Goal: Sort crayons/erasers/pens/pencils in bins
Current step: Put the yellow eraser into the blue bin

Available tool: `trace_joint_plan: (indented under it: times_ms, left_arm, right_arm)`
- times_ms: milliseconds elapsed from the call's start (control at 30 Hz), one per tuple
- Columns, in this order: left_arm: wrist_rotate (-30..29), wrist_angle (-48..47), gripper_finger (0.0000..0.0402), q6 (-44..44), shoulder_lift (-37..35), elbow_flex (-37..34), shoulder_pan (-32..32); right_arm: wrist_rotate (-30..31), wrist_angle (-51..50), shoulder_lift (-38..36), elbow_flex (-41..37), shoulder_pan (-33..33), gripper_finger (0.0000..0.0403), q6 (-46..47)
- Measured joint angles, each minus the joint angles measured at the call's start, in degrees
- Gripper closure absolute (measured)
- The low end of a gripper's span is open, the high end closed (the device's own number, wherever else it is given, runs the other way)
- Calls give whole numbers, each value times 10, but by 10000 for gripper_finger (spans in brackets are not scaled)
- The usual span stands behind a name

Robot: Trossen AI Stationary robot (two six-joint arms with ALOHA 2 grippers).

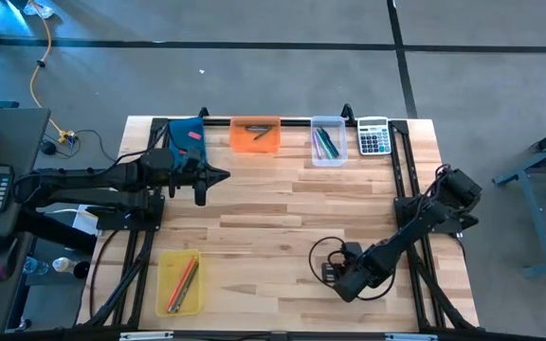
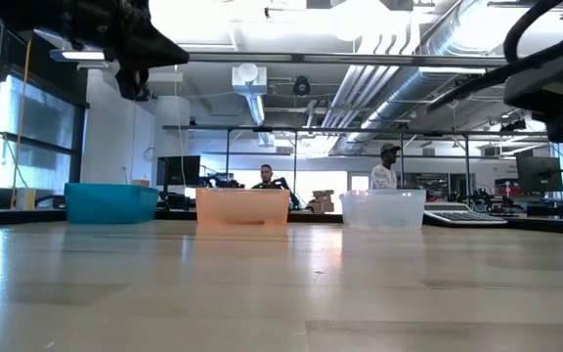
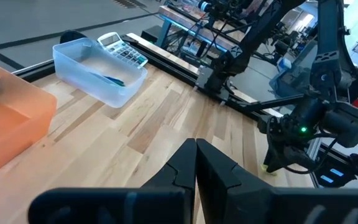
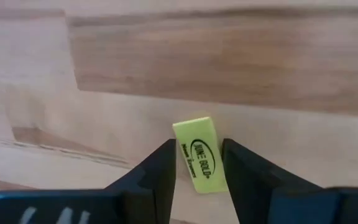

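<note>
My right gripper (image 4: 199, 163) is open and low over the table near its front right (image 1: 333, 273). Its two fingers stand close on either side of a small yellow-green eraser (image 4: 197, 152) that lies flat on the wood, slightly askew to the fingers. My left gripper (image 3: 196, 163) is shut and empty, held above the table just right of the blue bin (image 1: 186, 135). The orange bin (image 1: 255, 134) and clear bin (image 1: 328, 140) stand along the far edge. The yellow bin (image 1: 180, 280) is at the near left. My right gripper comes at the eraser from above, one finger (image 4: 160, 171) beside each long side near the eraser's near end (image 4: 205, 177). The eraser rests on the table. I cannot tell whether the fingers touch it.
A grey calculator (image 1: 373, 135) lies right of the clear bin. The clear bin holds green and teal pens, the orange bin dark crayons, the yellow bin orange and red pencils, the blue bin a pink eraser (image 1: 195, 134). Bare wood lies across the table's middle (image 1: 282, 208).
</note>
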Motion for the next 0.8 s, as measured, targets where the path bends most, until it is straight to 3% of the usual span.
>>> trace_joint_plan:
  times_ms: [233, 467, 567, 667, 800]
  left_arm:
    - [0, 0, 402, -2, 10, 0, 0]
    - [2, 0, 402, -2, 10, 0, 0]
    - [2, 0, 401, -1, 10, 0, 0]
    - [2, 0, 402, 0, 10, 0, 0]
    - [2, 0, 402, 0, 10, 0, 0]
  right_arm:
    - [-7, -6, 0, 0, -7, 283, -50]
    - [-54, -14, 0, 33, -23, 226, -116]
    - [-56, -80, 0, 71, -25, 202, -130]
    - [-57, -131, 11, 92, -22, 194, -122]
    - [-68, -105, 38, 94, -18, 197, -111]
